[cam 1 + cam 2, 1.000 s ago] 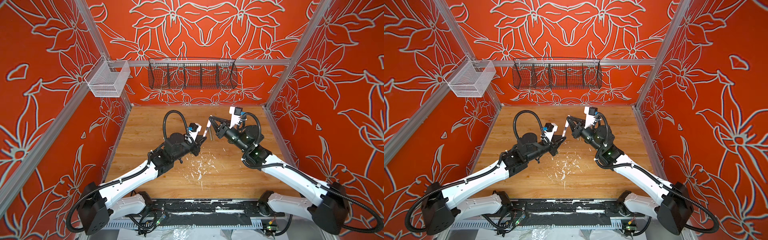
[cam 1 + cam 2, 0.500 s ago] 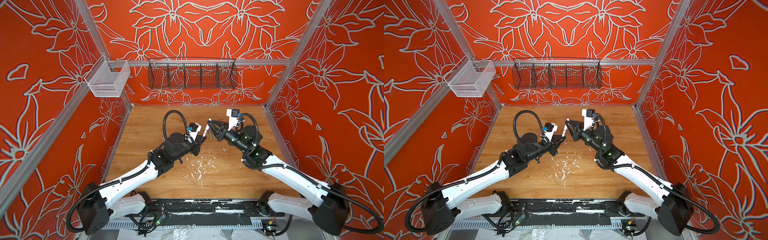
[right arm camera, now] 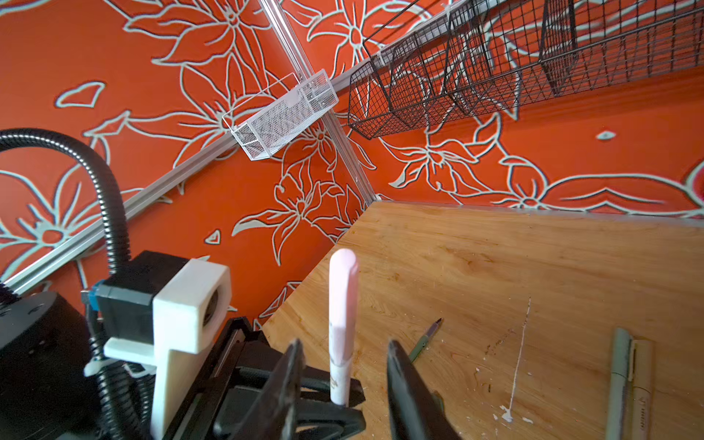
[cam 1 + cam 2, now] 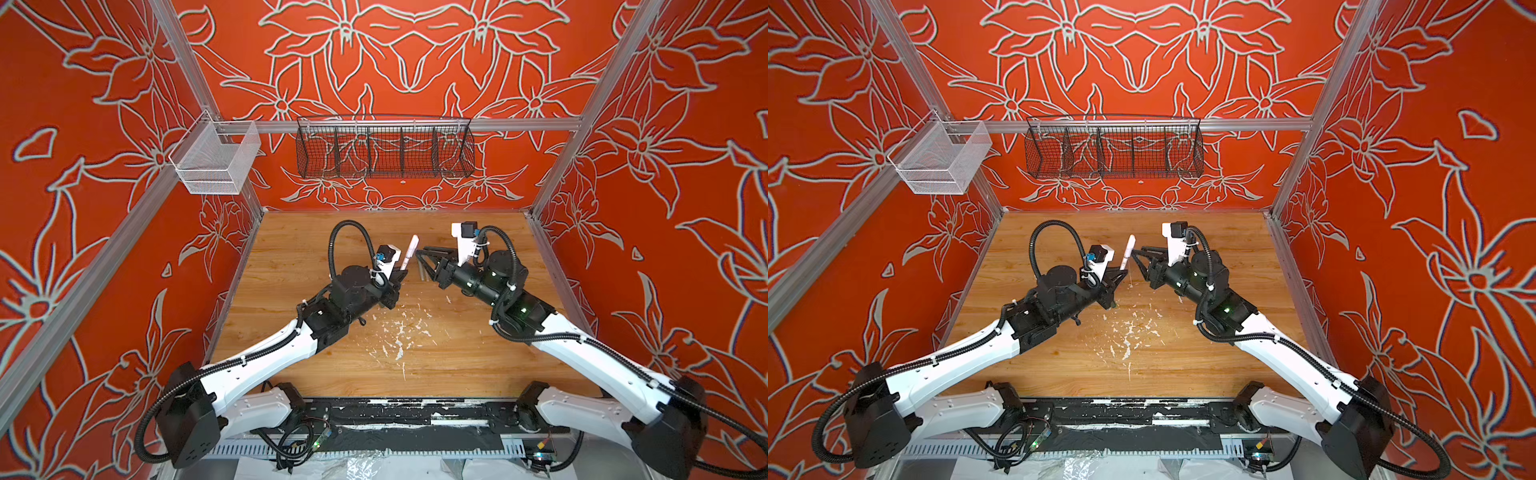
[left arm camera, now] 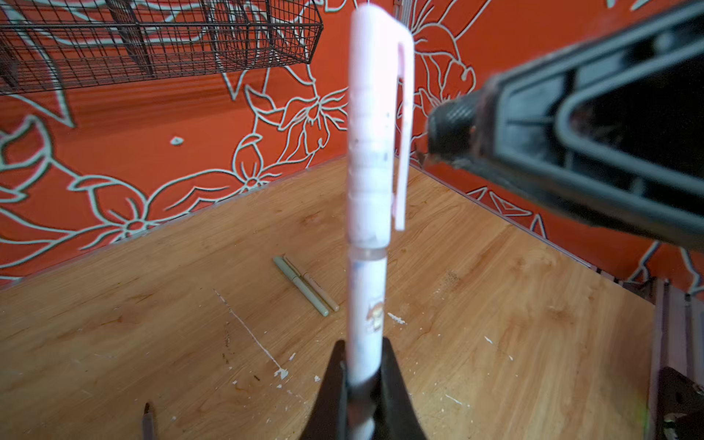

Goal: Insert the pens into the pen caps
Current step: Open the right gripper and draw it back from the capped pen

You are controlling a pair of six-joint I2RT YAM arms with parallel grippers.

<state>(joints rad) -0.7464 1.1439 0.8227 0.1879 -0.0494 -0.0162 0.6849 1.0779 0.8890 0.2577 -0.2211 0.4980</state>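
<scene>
A pale pink pen [image 5: 366, 304] stands upright in my left gripper [image 5: 364, 354], which is shut on its lower barrel. The pale pink pen cap [image 5: 371, 125] sits on its top end. In both top views this capped pen [image 4: 409, 251] [image 4: 1127, 251] rises from the left gripper [image 4: 402, 272]. My right gripper [image 3: 344, 346] is open, its tips just right of the cap [image 3: 343, 297] and apart from it [image 4: 419, 254]. A dark green pen [image 3: 424, 341] lies uncapped on the table. A light green pen [image 5: 301, 285] and a tan pen [image 5: 318, 287] lie capped, side by side.
The wooden table [image 4: 316, 365] carries white paint flecks [image 4: 399, 332] near its middle. A black wire basket [image 4: 384, 147] hangs on the back wall and a white mesh basket [image 4: 214, 160] on the left rail. Orange walls enclose three sides.
My right gripper has opened, let go of the pink cap and drawn back a little to the right. The left gripper and the pen have stayed in place.
</scene>
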